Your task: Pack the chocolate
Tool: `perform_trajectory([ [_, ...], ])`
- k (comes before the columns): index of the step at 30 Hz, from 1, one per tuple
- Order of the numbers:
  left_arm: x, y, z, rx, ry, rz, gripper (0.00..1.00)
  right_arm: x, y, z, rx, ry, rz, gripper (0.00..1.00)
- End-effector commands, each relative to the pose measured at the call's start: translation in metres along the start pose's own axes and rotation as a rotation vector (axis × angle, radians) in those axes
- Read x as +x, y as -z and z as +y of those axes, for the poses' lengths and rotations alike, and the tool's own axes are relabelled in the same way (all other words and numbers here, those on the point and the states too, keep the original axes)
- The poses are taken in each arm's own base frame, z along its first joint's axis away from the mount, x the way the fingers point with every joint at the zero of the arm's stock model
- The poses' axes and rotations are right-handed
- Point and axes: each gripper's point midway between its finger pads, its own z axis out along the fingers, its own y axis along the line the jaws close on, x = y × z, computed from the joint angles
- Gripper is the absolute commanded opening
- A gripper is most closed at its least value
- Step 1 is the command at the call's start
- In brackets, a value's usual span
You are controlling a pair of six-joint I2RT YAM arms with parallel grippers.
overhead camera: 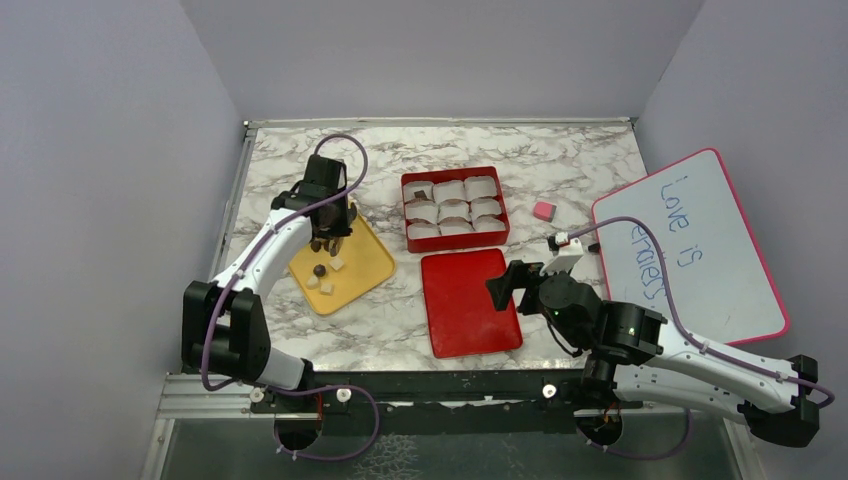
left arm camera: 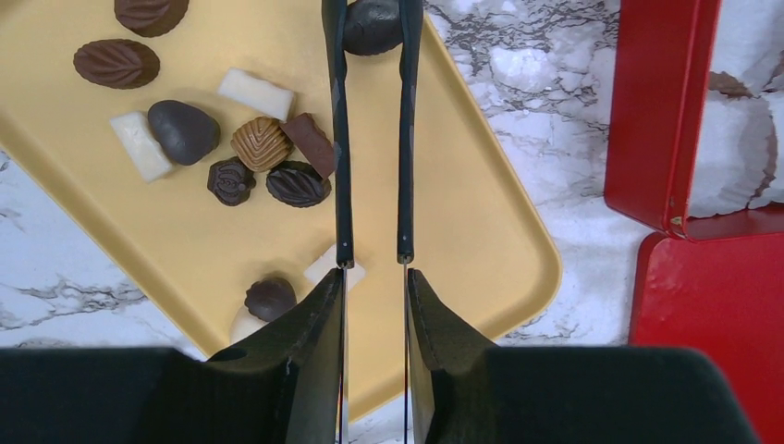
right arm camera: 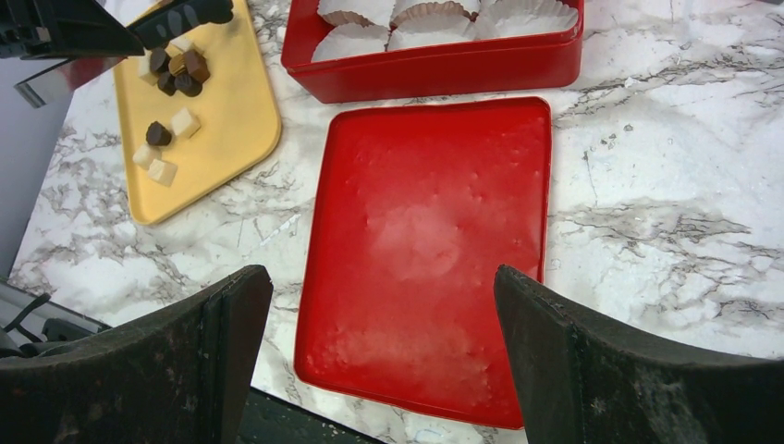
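- L claw (overhead camera: pixel 327 243), pinching dark choc (left arm camera: pixel 373 23), hangs over yellow tray (overhead camera: pixel 370 262); choc cluster (left arm camera: pixel 268 153) crowds one side of it, bare tray on the other.
- Tabletop (overhead camera: pixel 395 300) strip btw tray & red lid (overhead camera: pixel 468 320): open.
- R claw (right arm camera: pixel 377 277), spread wide, over lid.
- Red box (overhead camera: pixel 455 240) just beyond lid, narrow gap.
- Pink block (overhead camera: pixel 543 210) btw box & whiteboard (overhead camera: pixel 690 250).
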Motion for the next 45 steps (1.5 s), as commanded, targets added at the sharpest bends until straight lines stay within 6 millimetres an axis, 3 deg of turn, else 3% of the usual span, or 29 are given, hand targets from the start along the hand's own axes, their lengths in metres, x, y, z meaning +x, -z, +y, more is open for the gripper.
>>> perform_trajectory([
  [1,-0.025,0.029,-0.01,0.063,0.014,-0.09,0.27,-0.008,0.002,0.005,-0.02,-0.02,-0.02,0.95],
  [6,-0.045,0.049,-0.021,0.123,0.012,-0.15,0.26,-0.01,0.002,0.005,-0.017,-0.019,-0.026,0.95],
  [11,-0.059,0.064,-0.047,0.219,-0.021,-0.178,0.26,-0.01,0.001,0.005,-0.014,-0.013,-0.026,0.95],
  [19,-0.071,0.061,-0.084,0.274,-0.072,-0.173,0.26,-0.008,-0.002,0.009,-0.022,-0.023,-0.028,0.95],
  [26,-0.072,0.051,-0.121,0.291,-0.128,-0.165,0.26,-0.014,-0.002,0.009,-0.014,-0.011,-0.041,0.95],
  [36,-0.076,0.021,-0.176,0.334,-0.198,-0.147,0.26,-0.014,-0.001,0.008,-0.01,-0.014,-0.041,0.95],
  [45,-0.075,-0.006,-0.207,0.313,-0.264,-0.137,0.27,-0.016,0.002,0.005,-0.006,-0.021,-0.046,0.95],
])
